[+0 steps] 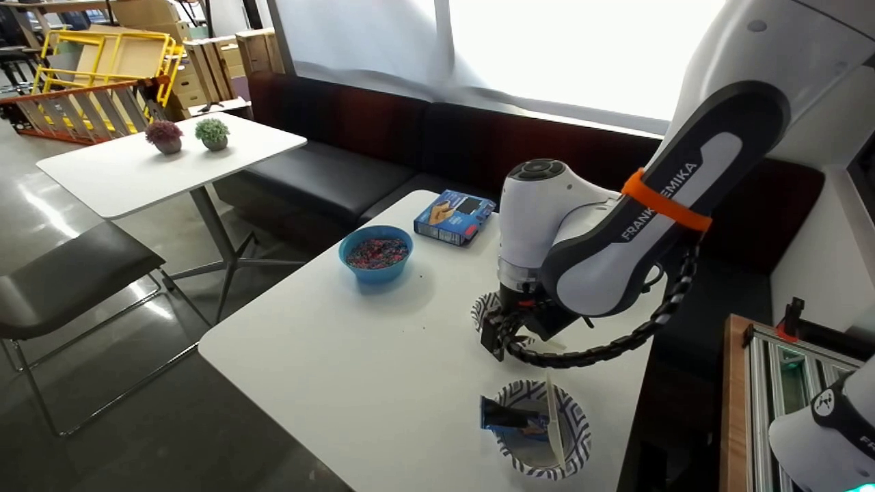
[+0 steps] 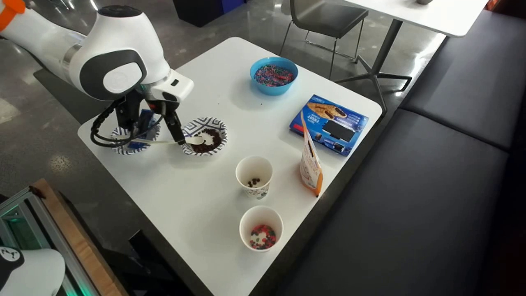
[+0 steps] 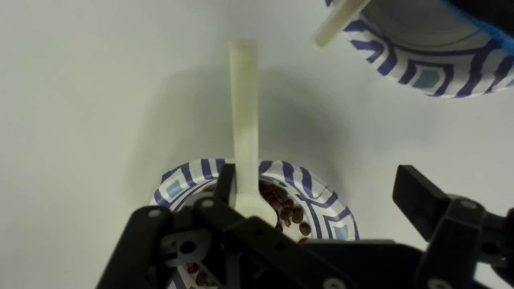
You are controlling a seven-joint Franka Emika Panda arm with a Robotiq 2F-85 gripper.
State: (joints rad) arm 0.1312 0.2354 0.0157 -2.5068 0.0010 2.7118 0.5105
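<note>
The black two-fingered gripper (image 3: pixel 317 188) stands wide open, its fingers well apart and nothing in its grasp. In the wrist view a cream-white plastic spoon (image 3: pixel 245 128) lies just inside one black finger (image 3: pixel 225 184), its scoop within a blue-patterned white paper bowl (image 3: pixel 331 214) and its long flat handle reaching out past the rim; whether finger and spoon touch cannot be told. Dark brown cereal pieces (image 3: pixel 297 214) lie in the bowl around the scoop. Near it, a second patterned paper bowl (image 1: pixel 580 437) holds a shiny blue-and-black packet (image 1: pixel 504 415), which juts over the rim, and another pale spoon (image 1: pixel 555 430). Both bowls rest on a white round-cornered table (image 1: pixel 307 383). In both exterior views a light blue round bowl (image 2: pixel 274 89) of multicoloured bits stands farther along the table, near a flat-lying blue cardboard box (image 2: pixel 328 127). In an exterior view an orange-and-white pouch (image 2: pixel 311 168) stands upright near the box, beyond a white paper cup (image 2: pixel 255 169) with a few brown pieces and another white cup (image 2: pixel 259 216) with red and dark pieces.
</note>
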